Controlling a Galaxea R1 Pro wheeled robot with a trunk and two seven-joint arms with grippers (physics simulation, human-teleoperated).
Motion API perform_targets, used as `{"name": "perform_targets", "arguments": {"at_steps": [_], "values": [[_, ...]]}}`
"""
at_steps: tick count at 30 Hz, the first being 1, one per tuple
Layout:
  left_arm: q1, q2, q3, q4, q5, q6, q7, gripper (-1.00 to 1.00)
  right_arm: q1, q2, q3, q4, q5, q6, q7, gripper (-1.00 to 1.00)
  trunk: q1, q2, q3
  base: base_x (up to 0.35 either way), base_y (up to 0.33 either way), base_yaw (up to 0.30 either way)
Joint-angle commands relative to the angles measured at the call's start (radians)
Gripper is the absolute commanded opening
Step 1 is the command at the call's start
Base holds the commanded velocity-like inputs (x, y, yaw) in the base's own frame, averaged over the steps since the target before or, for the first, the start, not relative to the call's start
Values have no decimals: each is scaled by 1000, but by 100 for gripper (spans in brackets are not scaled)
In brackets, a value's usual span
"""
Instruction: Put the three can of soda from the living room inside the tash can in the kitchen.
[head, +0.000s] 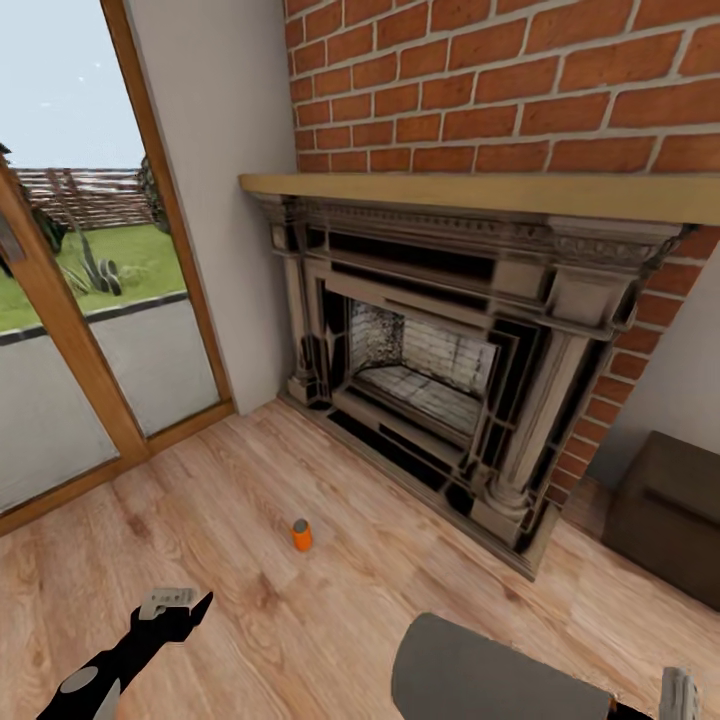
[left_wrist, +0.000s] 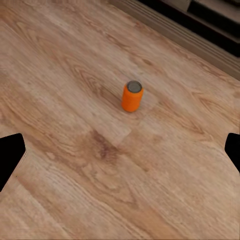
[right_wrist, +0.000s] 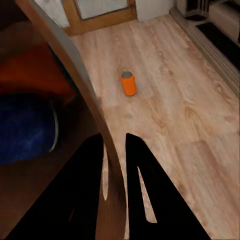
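1. As the robot stands in the living room before the brick fireplace (head: 440, 380), one orange soda can (head: 301, 535) stands upright on the wood plank floor (head: 250, 480), apart from the hearth and in front of both arms.
2. Left gripper (head: 178, 602): hangs above the floor short of the can, its jaws spread wide and empty; in the left wrist view the can (left_wrist: 132, 96) sits ahead between the two dark fingertips (left_wrist: 10, 155), a line-up that reads as an approach for a pick.
3. Right gripper (right_wrist: 116, 165): its jaws sit closed over the rim of the grey trash can (head: 470, 670), one finger either side of the wall, apparently so the bin travels with the robot.
4. Inside the bin, in the right wrist view: one dark blue can (right_wrist: 25, 130) and an orange shape (right_wrist: 37, 70), likely the second orange can, though blurred.
5. Count: soda cans, three (one on the floor, two apparently binned); trash can, one; dark bench (head: 670, 515), one, beside the fireplace.
6. Judgement: one can remains to collect.
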Motion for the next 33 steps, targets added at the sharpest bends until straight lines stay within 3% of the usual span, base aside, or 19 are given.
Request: {"name": "perform_targets", "arguments": {"at_steps": [1, 4, 8, 33], "values": [[0, 0, 0, 0, 0, 0, 0, 100, -2, -13, -11, 20, -6, 10, 0, -100, 0, 0, 0, 257, 187, 0], [1, 0, 0, -1, 2, -1, 0, 100, -1, -56, -7, 82, -4, -3, 0, -100, 0, 0, 0, 254, 184, 0], [1, 0, 0, -1, 3, -1, 0, 100, 0, -67, -3, 99, -1, -15, 0, -100, 0, 0, 0, 218, 150, 0], [1, 0, 0, -1, 3, -2, 0, 100, 0, -66, 0, 107, 3, -16, 0, -100, 0, 0, 0, 150, 95, 0]]}}
